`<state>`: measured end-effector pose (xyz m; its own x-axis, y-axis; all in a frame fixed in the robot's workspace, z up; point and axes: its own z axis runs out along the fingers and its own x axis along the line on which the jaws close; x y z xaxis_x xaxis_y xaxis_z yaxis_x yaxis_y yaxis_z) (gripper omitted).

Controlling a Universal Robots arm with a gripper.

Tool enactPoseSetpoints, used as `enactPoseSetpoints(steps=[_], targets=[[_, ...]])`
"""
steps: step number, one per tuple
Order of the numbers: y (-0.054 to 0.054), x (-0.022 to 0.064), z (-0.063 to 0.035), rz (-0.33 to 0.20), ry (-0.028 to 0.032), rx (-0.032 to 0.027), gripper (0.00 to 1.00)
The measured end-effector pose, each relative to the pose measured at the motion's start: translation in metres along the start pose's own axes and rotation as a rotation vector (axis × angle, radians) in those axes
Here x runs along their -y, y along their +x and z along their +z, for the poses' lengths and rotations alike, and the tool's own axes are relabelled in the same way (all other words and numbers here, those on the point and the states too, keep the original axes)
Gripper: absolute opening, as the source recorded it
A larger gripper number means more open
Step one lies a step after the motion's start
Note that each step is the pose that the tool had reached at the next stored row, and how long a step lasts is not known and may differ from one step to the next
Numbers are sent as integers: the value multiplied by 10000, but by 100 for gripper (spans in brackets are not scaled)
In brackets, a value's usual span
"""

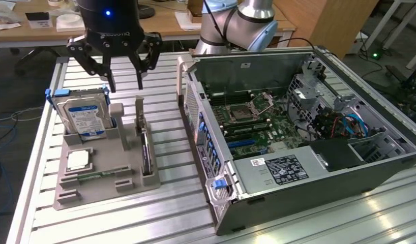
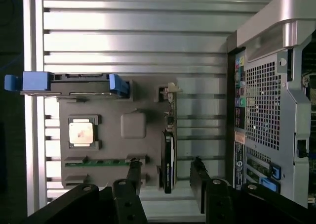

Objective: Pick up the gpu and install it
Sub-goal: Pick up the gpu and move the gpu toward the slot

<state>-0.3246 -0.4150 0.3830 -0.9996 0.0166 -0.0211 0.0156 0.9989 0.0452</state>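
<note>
The gpu is a thin dark card standing on edge in a slot of the grey holder, its silver bracket at the far end. My gripper hangs open above the card, and holds nothing. In the wrist view the gpu lies below and between my two black fingers, with my gripper over it and well clear of it.
A hard drive with blue clips stands in the holder beside the card. A square silver chip and a green memory stick also sit in the holder. The open computer case stands at the exterior view's right on the slatted aluminium table.
</note>
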Motion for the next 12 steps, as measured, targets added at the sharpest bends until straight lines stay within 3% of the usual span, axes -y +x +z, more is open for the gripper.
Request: enactPoseSetpoints(steps=[7,12], targets=[[-37,26,118,-1,0,-6,53],[-50,158,165,-1,1,-7,53]])
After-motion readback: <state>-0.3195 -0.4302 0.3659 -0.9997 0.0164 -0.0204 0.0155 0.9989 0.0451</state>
